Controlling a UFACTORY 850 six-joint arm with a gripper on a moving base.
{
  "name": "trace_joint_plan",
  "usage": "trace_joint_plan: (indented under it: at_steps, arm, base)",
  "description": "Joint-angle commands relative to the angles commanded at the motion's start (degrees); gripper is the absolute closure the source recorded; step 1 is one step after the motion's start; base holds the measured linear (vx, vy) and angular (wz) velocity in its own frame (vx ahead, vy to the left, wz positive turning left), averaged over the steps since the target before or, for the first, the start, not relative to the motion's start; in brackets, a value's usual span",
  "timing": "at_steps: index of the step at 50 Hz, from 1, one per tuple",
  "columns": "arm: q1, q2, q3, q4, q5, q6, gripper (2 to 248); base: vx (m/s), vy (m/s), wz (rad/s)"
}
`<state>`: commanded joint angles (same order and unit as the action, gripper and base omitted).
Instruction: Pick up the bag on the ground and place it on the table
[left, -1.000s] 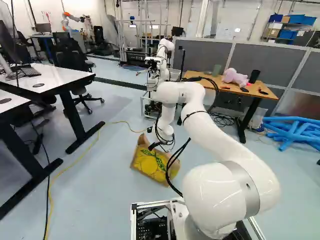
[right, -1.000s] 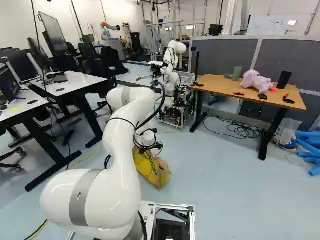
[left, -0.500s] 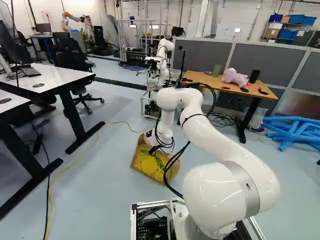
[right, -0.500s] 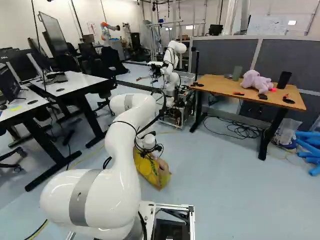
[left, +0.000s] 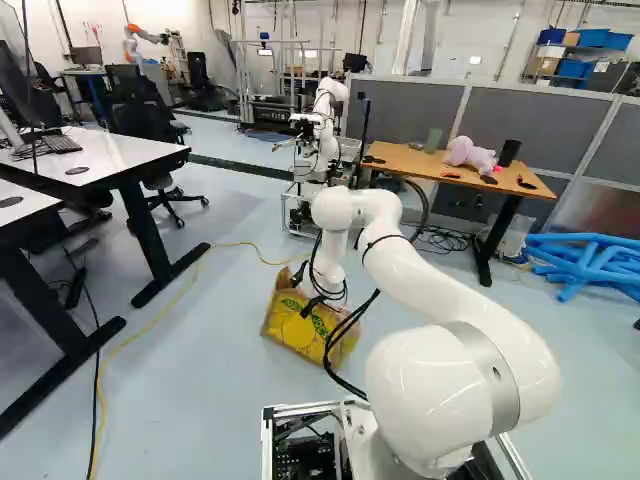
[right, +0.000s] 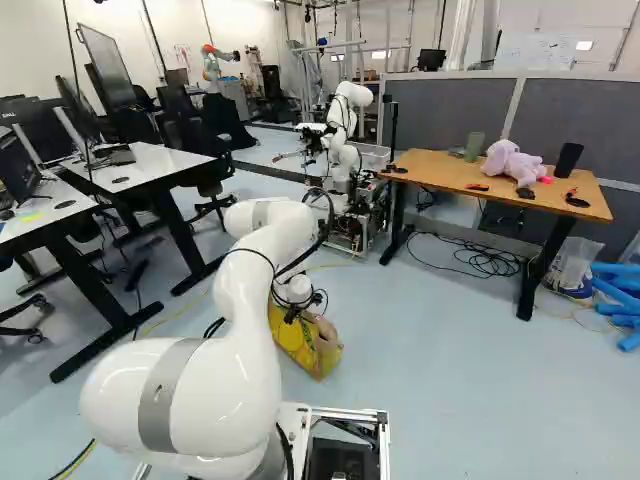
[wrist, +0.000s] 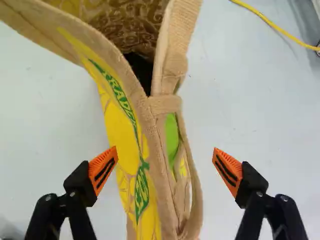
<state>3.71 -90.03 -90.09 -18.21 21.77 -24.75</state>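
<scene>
My pincer (left: 311, 306) is down at the bag, its two fingers spread wide, gripping nothing. Along the pincer (wrist: 165, 152) in the wrist view, I see the upper edge of the bag (wrist: 129, 145) running between the orange pads (wrist: 104, 169). The yellow printed face is toward one finger, close enough that I can't tell whether they touch; on the opposite side I have a strip of floor (wrist: 225, 110) showing between the bag and the other pad. A tan handle loop (wrist: 196, 212) hangs on that side, also between the fingers. The open mouth, with its brown patterned lining (wrist: 125, 25), lies ahead of the pincer.

In both base views I have the bag on the floor ahead of my base, under the end of my arm (left: 395, 245). The wooden tabletop (right: 450, 175) is well apart from it, farther ahead and toward the right of the right base view. It carries a pink plush toy (right: 515, 163), a green cup (right: 474, 147) and a black cylinder (right: 568, 160). Dark cables (right: 485, 258) lie tangled on the floor beneath it, and blue tubes (left: 590, 265) are heaped near its right end. Another robot (left: 322, 120) stands beyond the bag, beside the left end of the tabletop.
</scene>
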Motion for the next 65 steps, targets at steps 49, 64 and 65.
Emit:
trace_joint_plan:
  at_steps: [49,64,65]
  arm:
    - [0.0,-6.24,-6.3,0.0,-1.65,-2.39,95]
    - [0.0,-6.24,-6.3,0.0,-1.65,-2.39,207]
    - [0.0,-6.24,-6.3,0.0,-1.65,-2.39,207]
  base:
    - [0.0,0.0,0.0]
    - [0.0,0.0,0.0]
    - [0.0,0.0,0.0]
